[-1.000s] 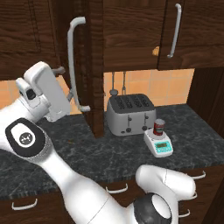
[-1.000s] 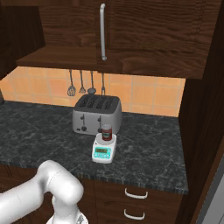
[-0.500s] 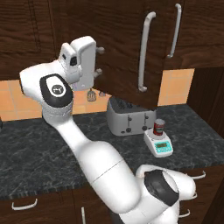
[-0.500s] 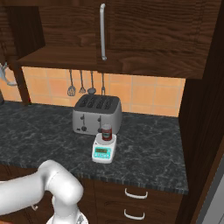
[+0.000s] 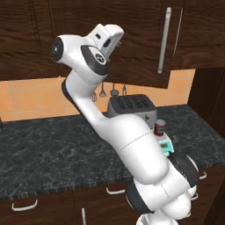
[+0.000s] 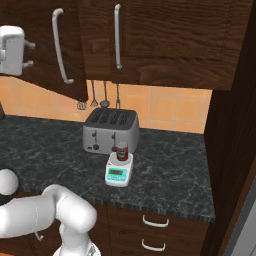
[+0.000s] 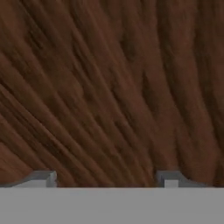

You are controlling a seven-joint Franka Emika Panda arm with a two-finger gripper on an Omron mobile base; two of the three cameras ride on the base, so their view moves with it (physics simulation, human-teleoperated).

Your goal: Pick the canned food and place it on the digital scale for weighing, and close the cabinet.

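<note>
While the canned food (image 6: pixel 121 151) stands on the digital scale (image 6: pixel 119 171) at mid-frame in the right base view, just in front of the toaster (image 6: pixel 110 130), its white label band is too small to read. At upper left, the gripper (image 6: pixel 31 54) presses against the cabinet (image 6: pixel 47 45) door, fingertips (image 7: pixel 171 178) set wide apart, holding nothing.

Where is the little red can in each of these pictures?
Left base view: the can stands on the scale, right of center beside the arm.
Right base view: the can is at center, in front of the toaster.
Hand view: wood grain, no can.
Shared landmark: the toaster.
</note>
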